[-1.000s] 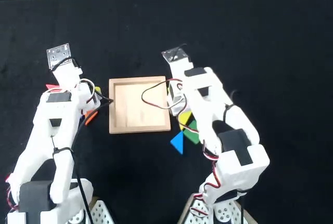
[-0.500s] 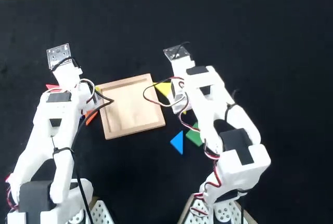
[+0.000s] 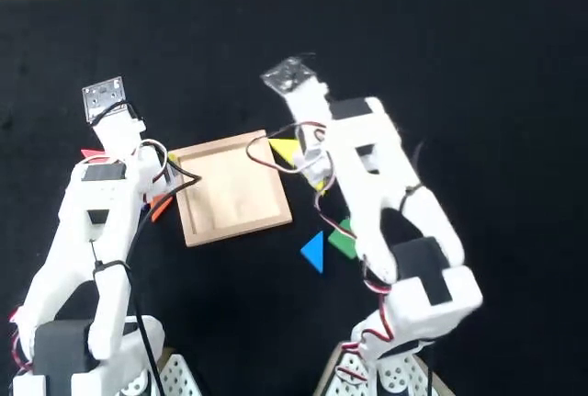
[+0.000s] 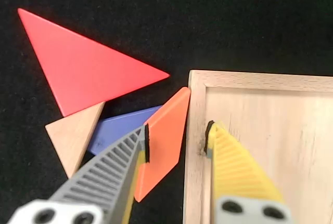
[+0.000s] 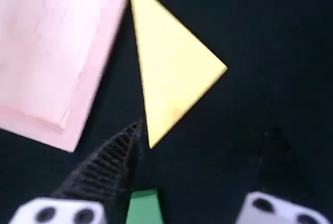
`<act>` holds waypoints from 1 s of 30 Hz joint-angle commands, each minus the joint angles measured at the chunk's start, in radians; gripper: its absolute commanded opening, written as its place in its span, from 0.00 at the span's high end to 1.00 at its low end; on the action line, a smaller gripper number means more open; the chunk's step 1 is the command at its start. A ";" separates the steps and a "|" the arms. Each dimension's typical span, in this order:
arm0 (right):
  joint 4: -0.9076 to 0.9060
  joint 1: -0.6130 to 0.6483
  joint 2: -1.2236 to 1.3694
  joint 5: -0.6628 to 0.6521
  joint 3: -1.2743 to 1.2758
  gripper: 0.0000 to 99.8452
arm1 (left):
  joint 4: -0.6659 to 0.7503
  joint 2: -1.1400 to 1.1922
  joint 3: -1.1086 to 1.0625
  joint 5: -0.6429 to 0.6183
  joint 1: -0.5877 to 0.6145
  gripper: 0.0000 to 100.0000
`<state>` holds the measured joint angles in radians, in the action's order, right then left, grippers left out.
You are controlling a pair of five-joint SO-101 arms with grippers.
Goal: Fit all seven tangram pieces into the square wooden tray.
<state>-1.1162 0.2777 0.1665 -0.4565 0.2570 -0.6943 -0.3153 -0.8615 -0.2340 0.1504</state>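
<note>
The square wooden tray [image 3: 230, 189] lies skewed on the black table with nothing in it. My left gripper [image 4: 177, 143] is open astride the tray's left wall [image 4: 195, 125], with one finger over the orange parallelogram [image 4: 164, 141] and the other inside the tray. A red triangle [image 4: 83, 65], a wood-coloured triangle [image 4: 73, 135] and a blue-violet piece [image 4: 117, 133] lie beside it. My right gripper [image 5: 200, 148] is open just above the table by the yellow triangle [image 5: 169, 78], which lies at the tray's right corner [image 5: 52, 52]. A green piece [image 5: 143, 208] shows between the fingers' bases.
A blue triangle [image 3: 313, 252] and the green piece [image 3: 344, 242] lie on the cloth right of the tray, under the right arm. Wires loop from both arms over the tray's edges. Open black table stretches behind and to the right.
The tray has been turned and pushed left. The right arm's wrist has risen a little and moved slightly forward. The left arm has not moved.
</note>
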 commanded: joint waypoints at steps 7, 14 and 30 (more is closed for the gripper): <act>-0.095 0.031 0.321 -0.008 -0.360 0.65 | 0.015 -0.005 0.012 -0.008 0.002 0.80; -0.140 0.061 0.398 -0.005 -0.453 0.65 | 0.015 -0.005 0.013 -0.008 -0.001 0.80; -0.097 0.040 0.397 -0.089 -0.452 0.65 | 0.015 -0.005 0.010 -0.008 -0.001 0.80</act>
<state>-1.2313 0.3360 0.5746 -0.5240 -0.1465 -0.6943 -0.3153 -0.8615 -0.2340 0.1504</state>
